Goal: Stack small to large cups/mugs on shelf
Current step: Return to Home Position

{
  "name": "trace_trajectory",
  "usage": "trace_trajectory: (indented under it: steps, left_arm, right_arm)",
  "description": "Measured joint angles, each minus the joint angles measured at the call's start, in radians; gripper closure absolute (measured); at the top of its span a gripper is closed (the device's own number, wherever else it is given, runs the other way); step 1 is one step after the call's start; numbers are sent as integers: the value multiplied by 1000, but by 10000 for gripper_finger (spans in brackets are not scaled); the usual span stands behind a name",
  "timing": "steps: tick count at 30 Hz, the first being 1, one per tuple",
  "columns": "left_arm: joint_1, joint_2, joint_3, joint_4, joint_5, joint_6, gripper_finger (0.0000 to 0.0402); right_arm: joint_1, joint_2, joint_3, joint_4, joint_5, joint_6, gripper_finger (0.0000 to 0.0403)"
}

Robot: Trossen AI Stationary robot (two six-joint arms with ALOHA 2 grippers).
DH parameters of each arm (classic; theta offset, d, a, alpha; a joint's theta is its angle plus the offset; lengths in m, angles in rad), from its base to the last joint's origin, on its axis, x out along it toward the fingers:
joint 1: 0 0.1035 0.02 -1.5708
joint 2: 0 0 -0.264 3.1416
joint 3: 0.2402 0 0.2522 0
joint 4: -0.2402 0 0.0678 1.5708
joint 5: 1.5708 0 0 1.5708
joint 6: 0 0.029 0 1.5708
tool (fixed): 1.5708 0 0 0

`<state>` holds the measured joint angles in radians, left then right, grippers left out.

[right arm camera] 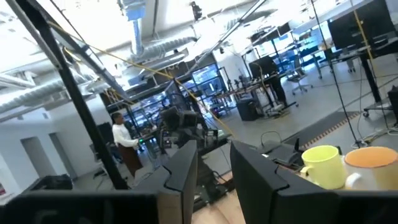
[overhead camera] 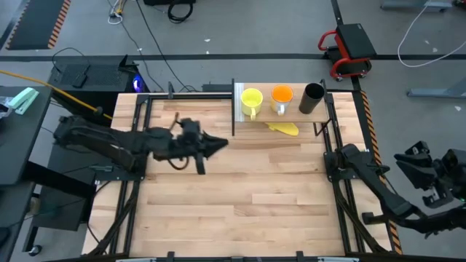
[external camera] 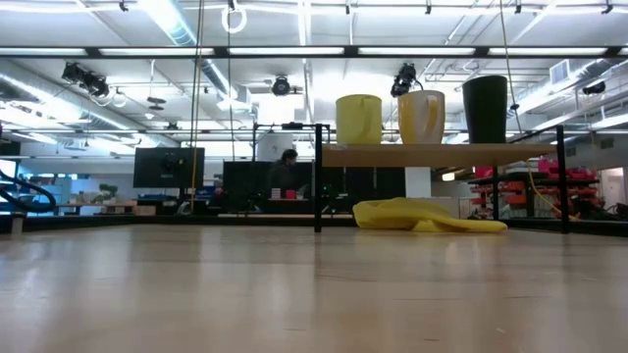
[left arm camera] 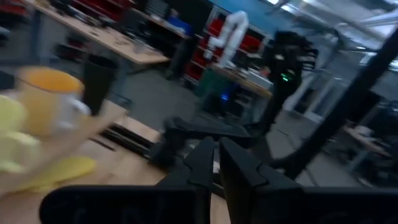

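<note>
Three cups stand in a row on the raised shelf (overhead camera: 291,110) at the table's far side: yellow mug (overhead camera: 251,100), orange mug (overhead camera: 282,96), black cup (overhead camera: 313,98). The low view shows them upright on the board (external camera: 442,153): yellow mug (external camera: 358,120), orange mug (external camera: 422,118), black cup (external camera: 486,108). My left gripper (overhead camera: 220,143) hovers over the table left of the shelf, shut and holding nothing. My right gripper (overhead camera: 336,156) sits near the table's right edge, open and holding nothing. The low view shows neither gripper.
A flat yellow lump (overhead camera: 282,128) lies on the tabletop under and just in front of the shelf, also seen as the yellow lump (external camera: 422,216). Black frame rails run along the table's left and right sides. Bare wood planks spread across the near half.
</note>
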<state>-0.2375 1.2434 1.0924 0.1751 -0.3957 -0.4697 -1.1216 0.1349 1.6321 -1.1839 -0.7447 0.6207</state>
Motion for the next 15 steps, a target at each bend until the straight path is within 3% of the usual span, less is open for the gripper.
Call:
trace_trajectory:
  steps: [9, 15]
  left_arm:
    - [-2, -187, 0, -257, -221, 11, 368]
    - [-1, -312, 0, -345, -272, 11, 361]
  right_arm:
    - [191, 0, 0, 1, 171, -51, 298]
    - [319, 0, 0, 5, 290, -77, 298]
